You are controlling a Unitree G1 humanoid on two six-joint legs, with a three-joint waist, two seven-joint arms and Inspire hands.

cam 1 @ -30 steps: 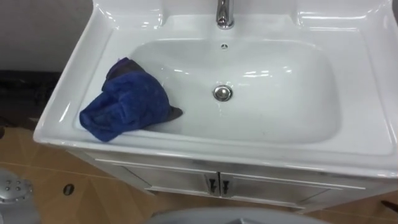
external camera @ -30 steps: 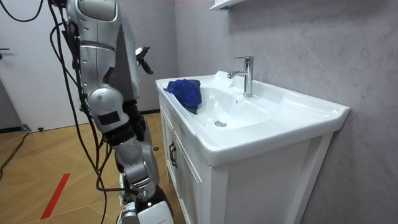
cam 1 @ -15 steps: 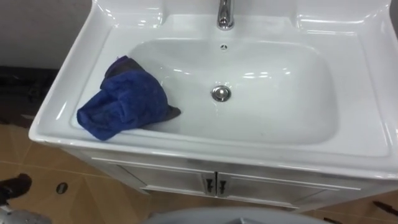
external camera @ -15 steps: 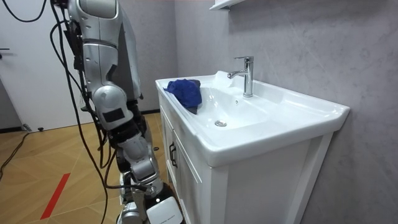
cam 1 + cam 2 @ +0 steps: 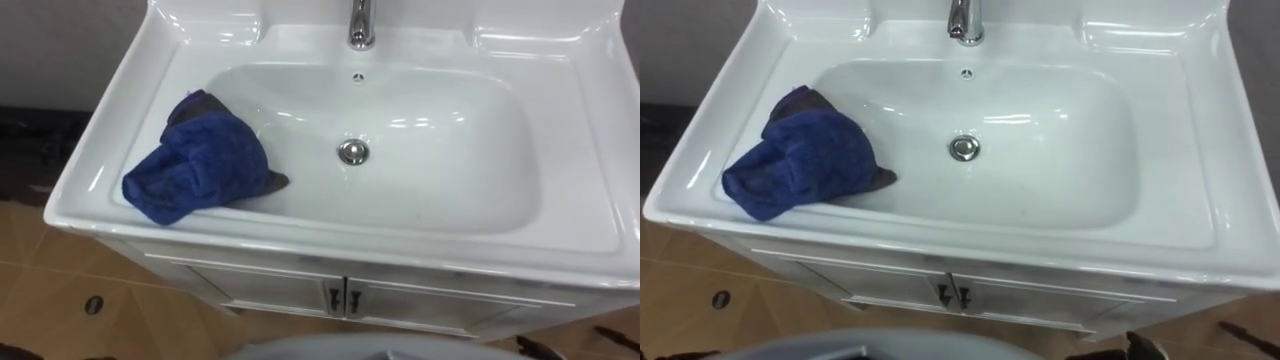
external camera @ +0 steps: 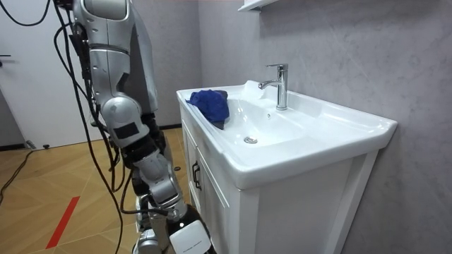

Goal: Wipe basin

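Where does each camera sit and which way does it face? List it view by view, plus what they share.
Left eye view: on the robot's head, looking down into the white basin, blue cloth at its left side; the robot's chest edges the bottom.
Right eye view: beside it, same downward look, scene shifted leftward.
Room view: stands off to the side, facing the vanity; robot's arm at the room view's left.
Shared: all show cloth, faucet and drain.
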